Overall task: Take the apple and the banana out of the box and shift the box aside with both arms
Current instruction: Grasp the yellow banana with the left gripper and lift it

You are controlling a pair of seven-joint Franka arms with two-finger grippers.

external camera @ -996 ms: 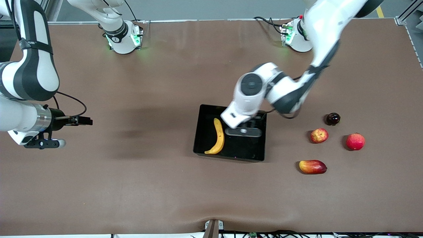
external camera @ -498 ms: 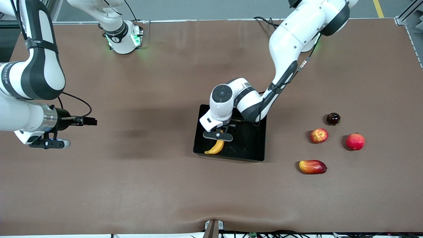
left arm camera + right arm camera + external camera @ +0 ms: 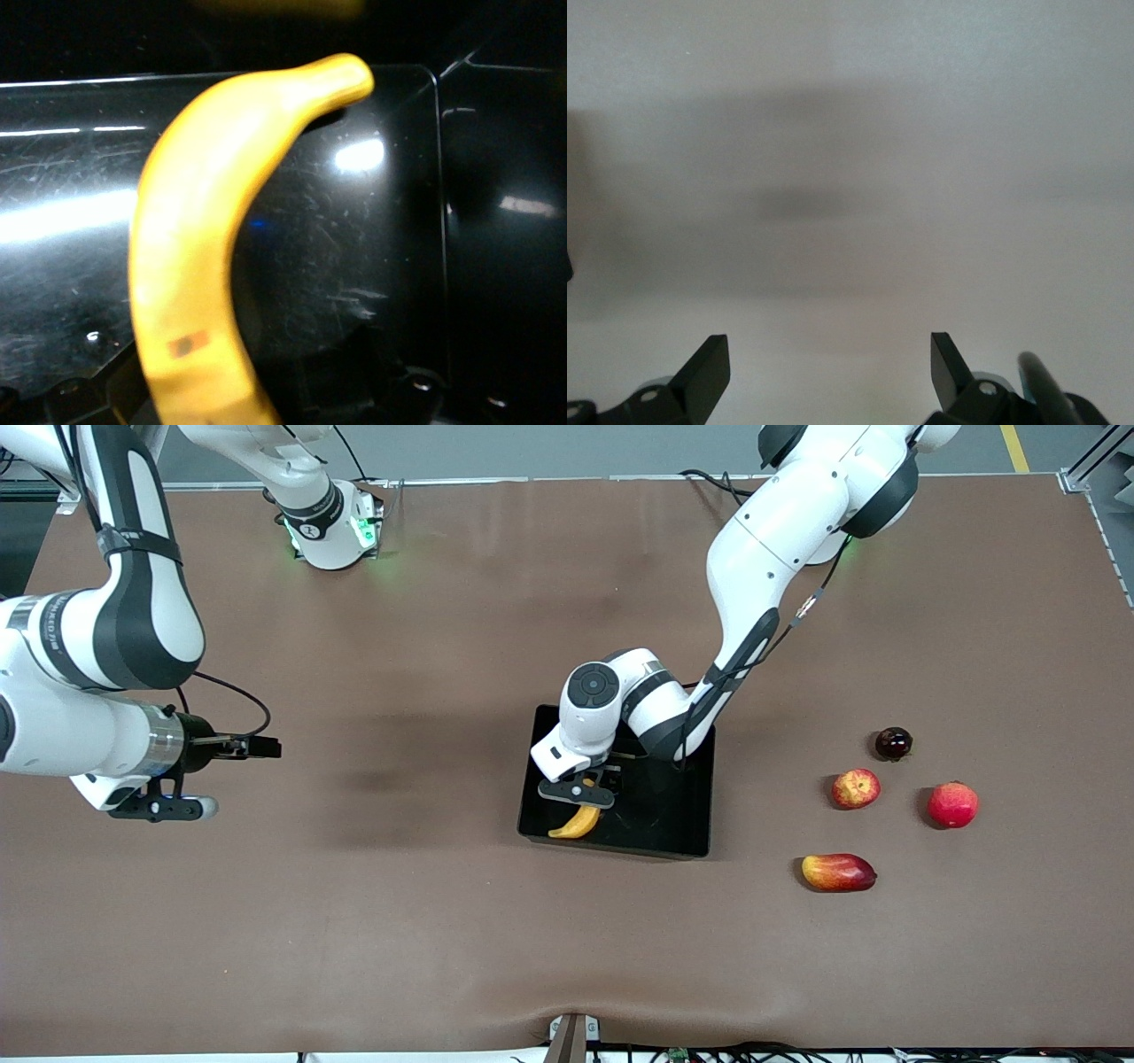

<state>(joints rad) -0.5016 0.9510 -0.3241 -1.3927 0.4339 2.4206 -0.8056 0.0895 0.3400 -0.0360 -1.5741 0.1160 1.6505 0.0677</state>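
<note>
**Mia:** What was the biggest thing on the brown table (image 3: 354,921)?

**Ben:** The box (image 3: 673,815). It was a flat, shiny black tray with low walls and no lid. It sat near the middle of the table, a bit toward the left arm's end. In the left wrist view its floor (image 3: 372,230) looked scratched and bright spots of light shone on it.

**Mia:** And the banana?

**Ben:** The banana (image 3: 578,822) was long, curved and yellow. It lay inside the box, along the wall toward the right arm's end. Up close it (image 3: 213,230) had a small brownish mark, maybe a sticker. I could not read anything on it.

**Mia:** Where was the left gripper?

**Ben:** The left gripper (image 3: 580,790) was down in the box, right over the middle of the banana. It was wide open, just starting to close.

**Mia:** And the other one?

**Ben:** The right gripper (image 3: 164,808) waited over bare table near the edge at the right arm's end. Its two black fingertips (image 3: 709,367) stood wide apart, with nothing between them.

**Mia:** The small fruits?

**Ben:** They sat on the table toward the left arm's end, outside the box. The apple (image 3: 856,788) was small, round and red with yellow patches. Near it were a plain red round fruit (image 3: 953,804), a long red-and-yellow fruit (image 3: 838,872) and a tiny dark round fruit (image 3: 893,743).
</note>
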